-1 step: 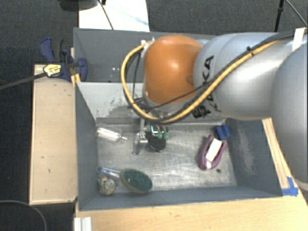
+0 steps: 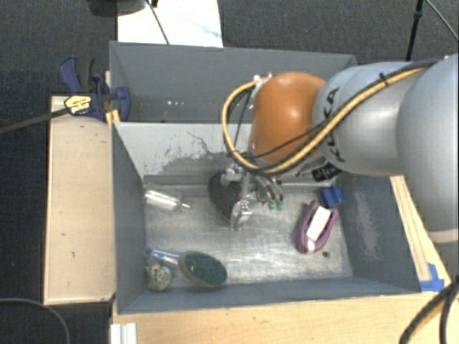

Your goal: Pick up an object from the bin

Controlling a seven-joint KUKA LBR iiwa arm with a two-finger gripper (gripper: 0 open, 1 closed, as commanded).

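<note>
Position noted: my claw (image 2: pixel 242 213) is down inside the grey metal bin (image 2: pixel 133 213), low over the floor near the middle, hanging below the orange cover (image 2: pixel 283 117) on my wrist, with the arm coming in from the right. Whether the claw is apart or together I cannot tell, as the wrist hardware masks it from this angle. Nearest item: a dark rounded object (image 2: pixel 221 190), black, lying on the floor just left of the claw and slightly toward the back wall. It sits close against the claw, but contact cannot be confirmed, nor whether any part of it lies inside the claw. To the right, apart from the claw, a purple and white object (image 2: pixel 315 228) lies tilted on the floor, and a small blue block (image 2: pixel 331 196) sits just beyond its upper end, partly under my arm. To the left, well apart, a clear plastic piece (image 2: pixel 163 201) lies near the left wall. In the front left corner I log three items close together: a green oval disc (image 2: pixel 203 269), a mottled stone-like lump (image 2: pixel 159 276) just beside it, and a thin clear piece with a blue end (image 2: pixel 159 254) behind the lump
</note>
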